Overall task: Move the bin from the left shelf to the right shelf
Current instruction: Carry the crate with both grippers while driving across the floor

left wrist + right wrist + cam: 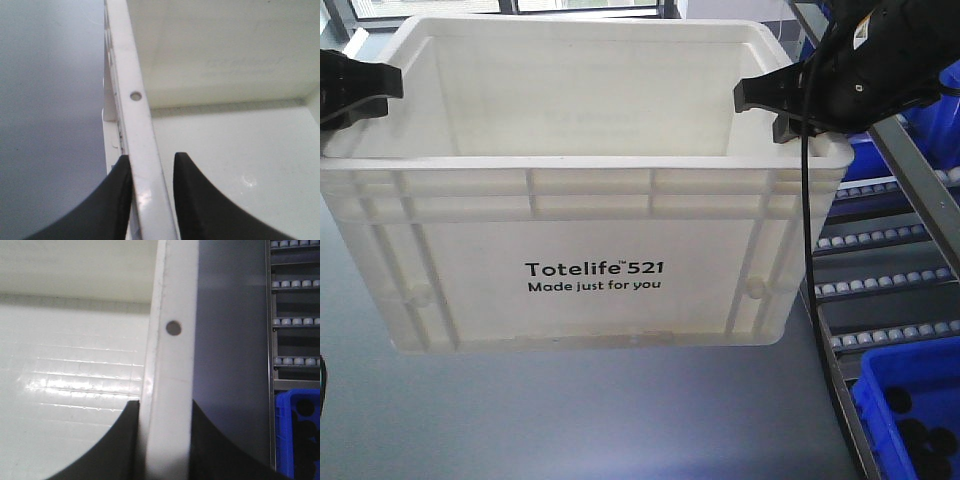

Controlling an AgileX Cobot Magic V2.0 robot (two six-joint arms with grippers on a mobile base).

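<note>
The white bin [590, 220], printed "Totelife 521 Made just for you", hangs level in the air, empty, between my two grippers. My left gripper [382, 88] is shut on its left rim. In the left wrist view its black fingers [120, 200] straddle the rim [131, 75], and the gripper [152, 167] sits over the rim. My right gripper [772, 105] is shut on the right rim. In the right wrist view that gripper [165, 410] pinches the rim [172, 295] tightly from both sides.
A roller shelf rack [890, 235] stands close to the bin's right side. It holds a blue bin [910, 400] with dark parts at the lower right and another blue bin [865, 160] higher up. A grey tabletop [570, 420] lies below. Windows run along the top.
</note>
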